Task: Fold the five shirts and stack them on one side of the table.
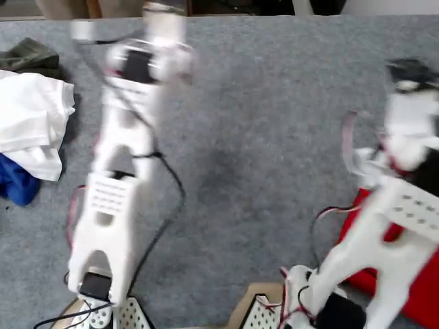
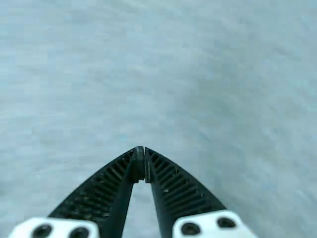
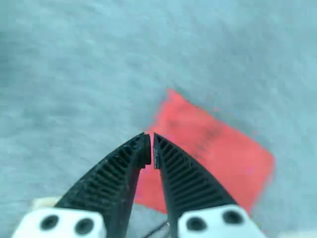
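— From above first. Where are the shirts?
— Heaped at one edge of the bench point(image 1: 260, 157): white shirt point(image 1: 31, 120) on top, olive shirt point(image 1: 27, 55) behind, blue shirt point(image 1: 15, 181) poking out below. All crumpled, probably parked there until folding. At the opposite edge, red shirt point(image 1: 420, 301), flat, partly under the right arm point(image 1: 384, 226). Likely the start of the stack.
— And the left arm point(image 1: 110, 199)?
— Stretched over bare grey, apart from the heap.
— Left wrist?
— Left tool point(image 2: 140, 163) pinched together at the tips, nothing between. Bare bench beneath.
— Right wrist?
— Right tool point(image 3: 150, 148) likewise: tips together, empty, hanging above a corner of the red shirt point(image 3: 213, 148). Folded flat and laid to the side, presumably to keep the middle free for the next one.
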You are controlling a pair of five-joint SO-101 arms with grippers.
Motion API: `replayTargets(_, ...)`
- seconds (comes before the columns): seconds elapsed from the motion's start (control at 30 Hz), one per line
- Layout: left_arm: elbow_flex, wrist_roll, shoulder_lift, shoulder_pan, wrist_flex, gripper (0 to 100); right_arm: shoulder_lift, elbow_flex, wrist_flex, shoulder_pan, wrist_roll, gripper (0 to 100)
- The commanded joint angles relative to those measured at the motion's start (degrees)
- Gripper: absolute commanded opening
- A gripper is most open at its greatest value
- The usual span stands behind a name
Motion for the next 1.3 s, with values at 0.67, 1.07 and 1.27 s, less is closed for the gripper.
replayTargets(0.67,31.82,-14.51,-7.08,-48.79,-10.73,20,25.36,-14.29,0.97,-32.75,-5.45,20.3)
replayTargets(1.07,24.44,-13.01,-2.68,-46.68,-12.84,2,25.27,-14.46,0.97,-32.48,-5.45,20.3)
replayTargets(1.27,5.98,-9.32,-4.62,-42.73,-2.46,2,25.27,-14.46,0.97,-32.40,-5.36,20.3)
